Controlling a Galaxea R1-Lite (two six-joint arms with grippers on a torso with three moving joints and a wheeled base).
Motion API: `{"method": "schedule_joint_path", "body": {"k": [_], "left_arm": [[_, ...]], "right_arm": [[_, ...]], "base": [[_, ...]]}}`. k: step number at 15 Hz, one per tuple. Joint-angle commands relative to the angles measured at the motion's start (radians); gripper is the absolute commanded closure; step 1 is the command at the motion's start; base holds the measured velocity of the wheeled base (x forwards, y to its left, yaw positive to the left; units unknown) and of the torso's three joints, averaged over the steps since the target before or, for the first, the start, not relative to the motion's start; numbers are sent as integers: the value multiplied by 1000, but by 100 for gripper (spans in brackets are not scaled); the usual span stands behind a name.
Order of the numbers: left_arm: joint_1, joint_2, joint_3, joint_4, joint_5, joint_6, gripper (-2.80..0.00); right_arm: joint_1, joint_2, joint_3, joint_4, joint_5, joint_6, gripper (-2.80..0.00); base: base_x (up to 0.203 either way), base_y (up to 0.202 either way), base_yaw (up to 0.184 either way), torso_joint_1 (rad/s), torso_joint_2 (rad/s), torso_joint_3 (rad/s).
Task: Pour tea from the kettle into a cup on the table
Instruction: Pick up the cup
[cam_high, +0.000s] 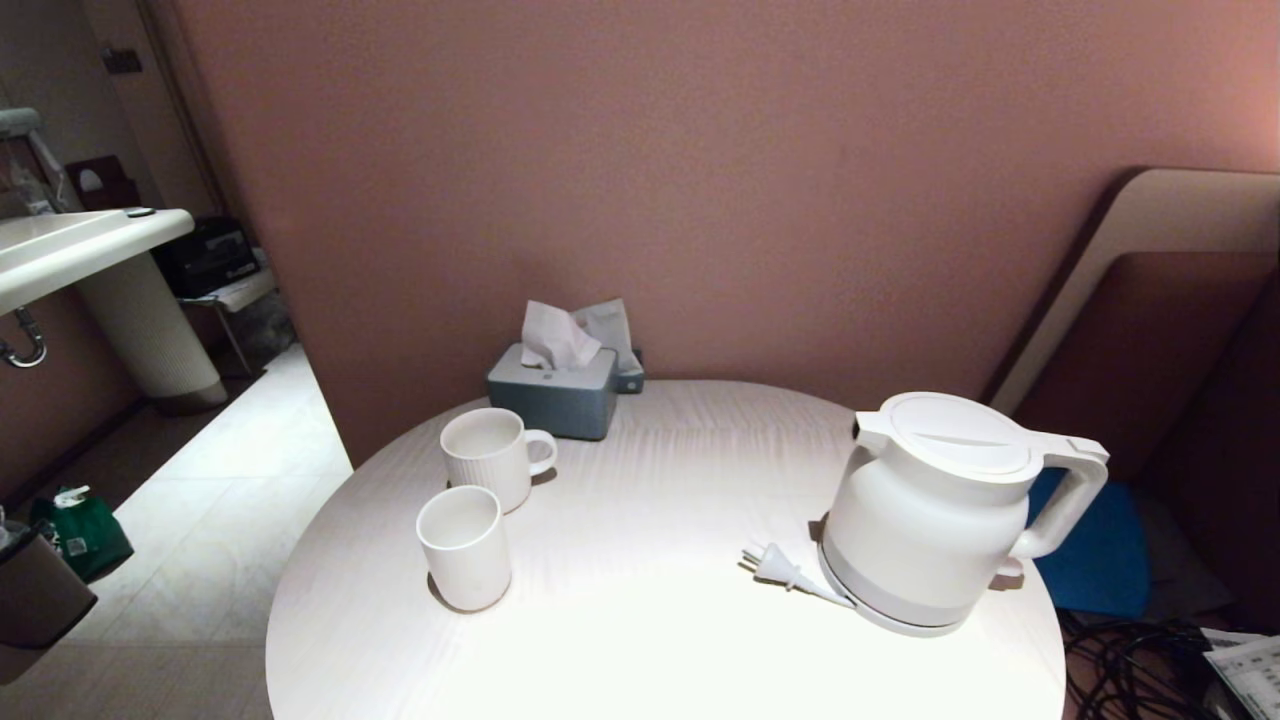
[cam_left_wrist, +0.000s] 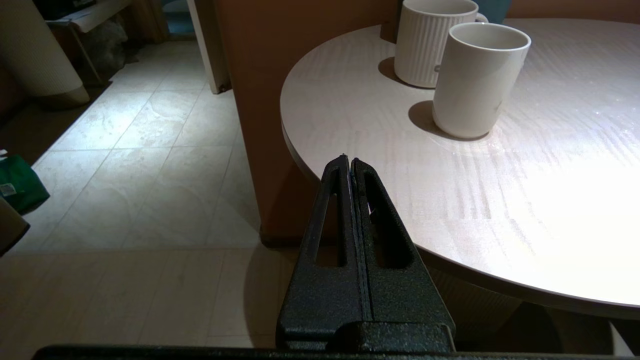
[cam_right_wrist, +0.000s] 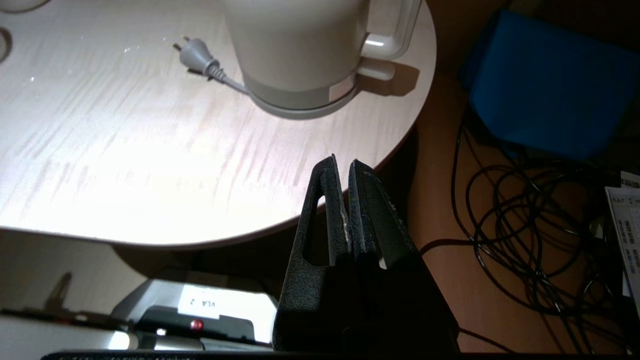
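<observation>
While both arms sit parked off the surface (cam_high: 640, 620) edge, the kettle (cam_high: 935, 505) stands upright on its grey base (cam_right_wrist: 300, 107) at the right side, plug (cam_high: 775, 567) lying just beside it. Cup (cam_high: 463, 547) is upright at the left, ribbed mug (cam_high: 490, 458) just behind. Left pincer (cam_left_wrist: 349, 161) pressed together, holding nothing; right pincer (cam_right_wrist: 341, 162) likewise, near the kettle's side.

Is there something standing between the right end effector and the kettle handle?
Nothing visible. The right end effector, shut, hangs off the table edge, and only bare tabletop lies between it and the kettle. The plug lies on the spout side, away from the handle.
</observation>
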Motion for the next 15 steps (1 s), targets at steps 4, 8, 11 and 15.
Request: {"method": "schedule_joint_path", "body": {"k": [4, 8, 11, 15], "left_arm": [[-1, 1, 0, 0, 2, -1, 0], [0, 1, 0, 0, 0, -1, 0], [0, 1, 0, 0, 0, 1, 0], [0, 1, 0, 0, 0, 0, 0]], "right_arm": [[49, -167, 6, 112, 2, -8, 0], [43, -349, 21, 209, -43, -9, 0], [44, -454, 30, 256, -81, -20, 0], [44, -455, 115, 199, -86, 6, 0]], "base": [[0, 0, 0, 0, 0, 0], [0, 0, 0, 0, 0, 0], [0, 0, 0, 0, 0, 0], [0, 0, 0, 0, 0, 0]]}}
